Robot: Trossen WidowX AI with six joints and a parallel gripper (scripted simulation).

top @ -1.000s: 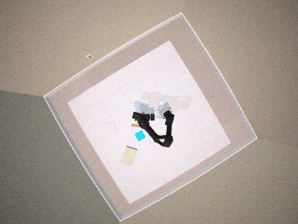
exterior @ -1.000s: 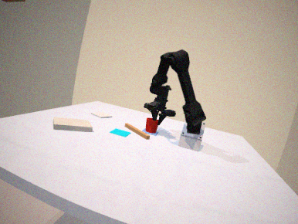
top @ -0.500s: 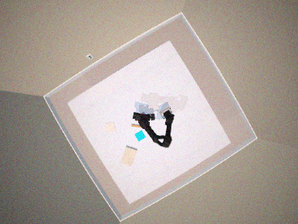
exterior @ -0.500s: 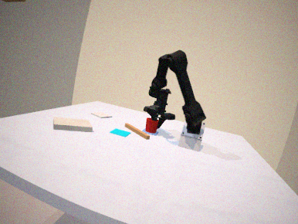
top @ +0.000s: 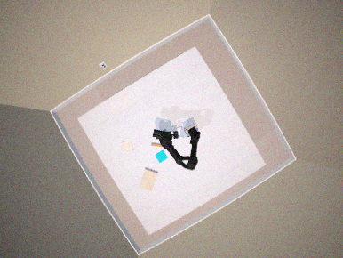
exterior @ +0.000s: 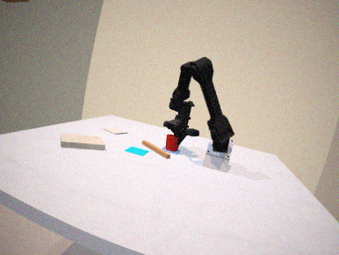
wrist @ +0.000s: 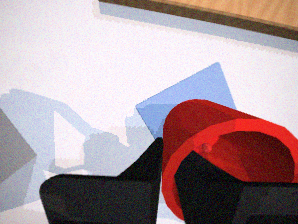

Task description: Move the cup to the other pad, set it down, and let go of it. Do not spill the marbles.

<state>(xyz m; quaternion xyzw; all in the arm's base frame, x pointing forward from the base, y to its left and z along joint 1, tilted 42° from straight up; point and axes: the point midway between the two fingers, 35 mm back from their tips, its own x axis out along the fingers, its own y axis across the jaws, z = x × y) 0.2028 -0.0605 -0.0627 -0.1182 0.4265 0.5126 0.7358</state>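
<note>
- We see the white table point(exterior: 176, 202) filling the lower part of the exterior view, with the black arm point(exterior: 206, 88) folded in a peak at centre right and reaching down to the left.
- A pale slab point(exterior: 82, 142) lies at the left of that view. A thin pale tile point(exterior: 115, 130) lies behind it, well apart from the cup.
- A wooden stick point(exterior: 155, 149) lies flat just left of the cup. The cyan pad point(exterior: 136, 151) lies just beyond the stick's left side.
- The pale blue pad point(wrist: 195, 95) shows at the centre of the wrist view. The cup covers its lower right corner.
- The gripper point(wrist: 167, 155) is clenched almost fully on the cup's wall. We see one dark finger outside the red wall on the left and the other inside the mouth, so the rim is pinched between them.
- The red cup point(wrist: 200, 125) stands on the blue pad. In the exterior view its long axis runs straight up and its mouth faces upward. In the wrist view the mouth opens toward the lower right of the frame.
- One red marble point(wrist: 205, 147) sits inside, against the near wall.
</note>
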